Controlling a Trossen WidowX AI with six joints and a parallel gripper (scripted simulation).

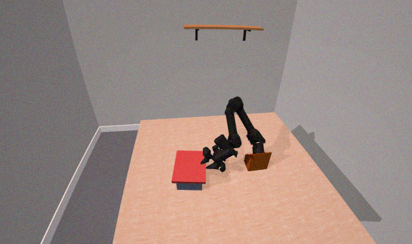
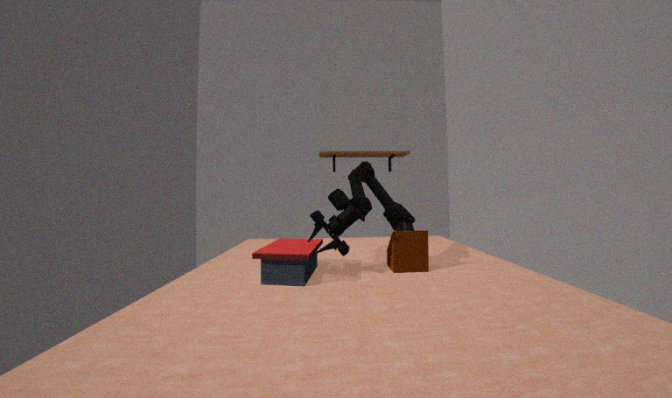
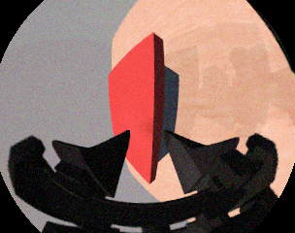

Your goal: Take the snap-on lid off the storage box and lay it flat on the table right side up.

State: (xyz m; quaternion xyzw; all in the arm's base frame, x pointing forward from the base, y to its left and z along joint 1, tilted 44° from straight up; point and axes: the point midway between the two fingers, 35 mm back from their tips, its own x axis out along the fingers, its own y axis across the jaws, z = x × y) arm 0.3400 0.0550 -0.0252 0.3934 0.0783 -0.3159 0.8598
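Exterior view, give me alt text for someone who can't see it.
A black robot arm's open gripper reaches toward the edge of a red lid on a dark blue box. A brown block stands to the right, with a wooden shelf on the wall behind.

Black arm bent high, tool angled low with its fingers apart

The robot's arm (image 1: 236, 103) (image 2: 365, 170) rises from its base joint to a raised elbow, then folds back down toward the wrist (image 1: 234, 140) (image 2: 363, 206). From there the forward section slants downward to the tool (image 1: 203, 165) (image 2: 312, 246) (image 3: 147, 131). Its two pointed fingers stand partly open with a gap between the tips, one higher than the other in the exterior view. They grip nothing. Whether either tip touches anything cannot be told.
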